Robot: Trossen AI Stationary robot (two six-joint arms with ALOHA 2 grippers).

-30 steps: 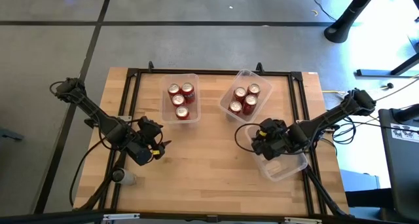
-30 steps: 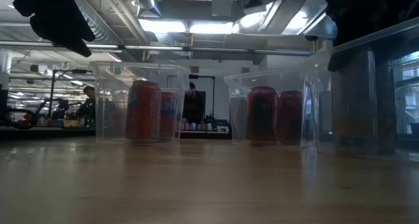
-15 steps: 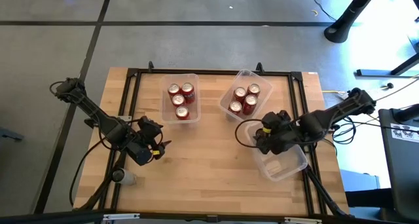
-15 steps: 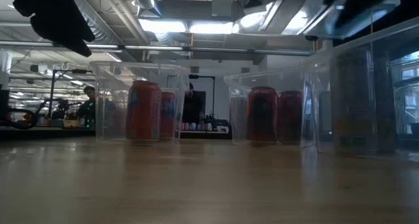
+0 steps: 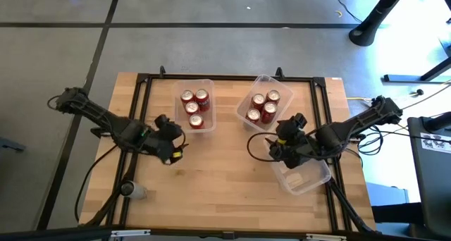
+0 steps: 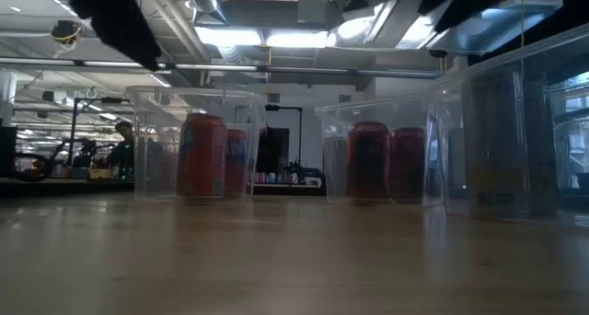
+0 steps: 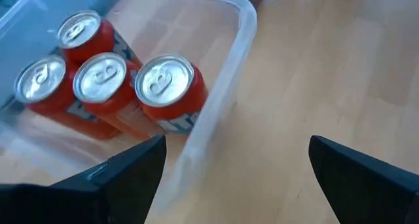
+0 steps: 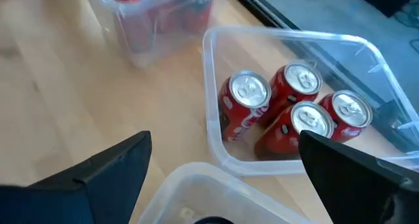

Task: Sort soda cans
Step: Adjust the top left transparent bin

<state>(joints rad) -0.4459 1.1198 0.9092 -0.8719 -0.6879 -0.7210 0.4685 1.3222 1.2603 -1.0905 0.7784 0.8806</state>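
Four red soda cans [image 5: 194, 108] stand in the clear left bin [image 5: 177, 121]; they also show in the left wrist view [image 7: 105, 86]. Four more red cans [image 5: 263, 107] stand in the clear right bin [image 5: 243, 118] and show in the right wrist view [image 8: 294, 109]. A grey can [image 5: 132, 191] lies on its side at the table's near left. My left gripper [image 5: 173, 144] is open and empty above the wood beside the left bin's near corner. My right gripper [image 5: 276, 141] is open and empty, raised over the third bin's [image 5: 317, 177] far rim.
The third clear bin [image 8: 196, 185] sits at the near right and a can stands in it. A black frame [image 5: 141, 100] runs around the table's edges. Bare wood [image 5: 225, 177] lies between the arms toward the near edge.
My left gripper has gone toward the far edge and a little right, up to the left bin's near corner. My right gripper has risen out of the third bin and shifted slightly toward the right bin of cans. No can has moved.
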